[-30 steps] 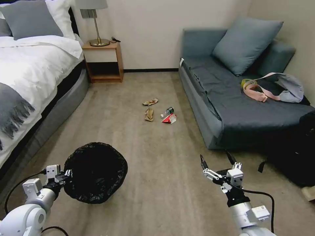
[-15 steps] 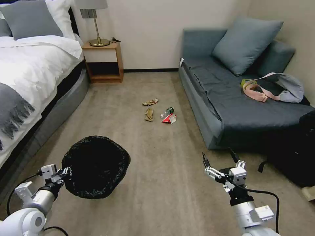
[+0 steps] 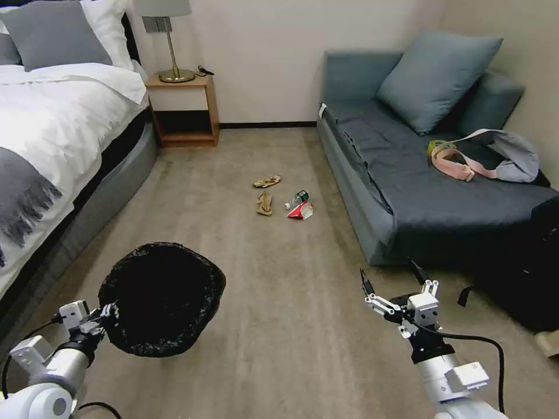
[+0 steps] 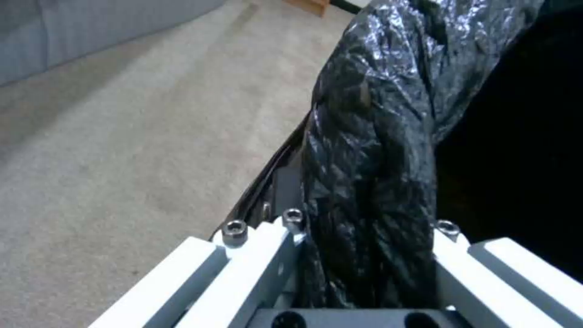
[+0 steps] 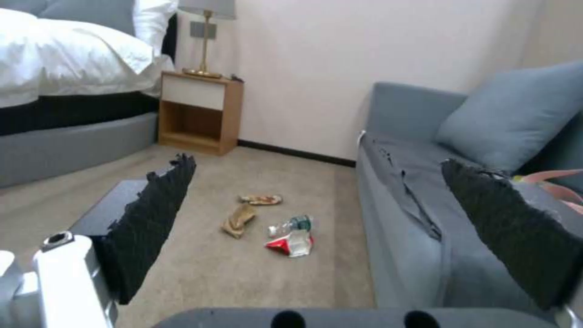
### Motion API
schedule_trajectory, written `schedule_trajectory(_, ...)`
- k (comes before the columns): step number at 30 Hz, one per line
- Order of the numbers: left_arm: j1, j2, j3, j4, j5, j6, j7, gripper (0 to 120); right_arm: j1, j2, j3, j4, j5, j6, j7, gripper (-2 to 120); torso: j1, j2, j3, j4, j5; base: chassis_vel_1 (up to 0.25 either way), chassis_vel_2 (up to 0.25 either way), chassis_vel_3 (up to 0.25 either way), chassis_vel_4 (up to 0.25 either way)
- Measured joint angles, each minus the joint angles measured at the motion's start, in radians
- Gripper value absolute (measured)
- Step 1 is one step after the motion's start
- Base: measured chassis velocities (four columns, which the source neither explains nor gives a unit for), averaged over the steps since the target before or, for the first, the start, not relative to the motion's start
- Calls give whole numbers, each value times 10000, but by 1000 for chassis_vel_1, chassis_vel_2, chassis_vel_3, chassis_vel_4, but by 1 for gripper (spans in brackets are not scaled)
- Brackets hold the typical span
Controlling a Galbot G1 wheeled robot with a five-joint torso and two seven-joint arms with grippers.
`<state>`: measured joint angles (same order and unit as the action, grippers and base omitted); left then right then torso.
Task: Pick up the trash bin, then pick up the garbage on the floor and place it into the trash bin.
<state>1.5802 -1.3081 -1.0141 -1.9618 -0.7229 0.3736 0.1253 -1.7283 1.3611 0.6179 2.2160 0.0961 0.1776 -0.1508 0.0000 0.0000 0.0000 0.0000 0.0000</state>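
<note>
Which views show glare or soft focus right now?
Left wrist view: glare streaks on the trash bin liner pinched in the left claw, close and soft. Right wrist view: the open right claw's pads blurred, garbage sharper. Head view: even light.

Bedroom with beige carpet (image 3: 291,326) and plain cream walls (image 3: 262,58).
White bed (image 3: 52,122) at 10 o'clock, wooden nightstand (image 3: 183,110) with brass lamp (image 3: 169,41) at 11, grey-blue sofa (image 3: 419,174) at 2.
</note>
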Motion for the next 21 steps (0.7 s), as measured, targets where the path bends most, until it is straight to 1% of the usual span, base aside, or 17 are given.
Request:
schedule_trajectory(4, -17, 21, -231, 33, -174, 44, -46, 3, -32, -18, 4, 46, 187, -106, -155, 100, 0, 0, 0, 0, -2, 0, 0, 0, 0)
schedule_trajectory(14, 7, 44, -530, 67, -397, 58, -54, 3, -61, -30, 6, 121, 248, -217, -234, 100, 0, 0, 0, 0, -2, 0, 0, 0, 0)
schedule_trajectory(21, 8, 177, -836, 161, -575, 52, -34, 3, -141, -10, 10, 152, 279, -175, -266, 100, 0, 0, 0, 0, -2, 0, 0, 0, 0)
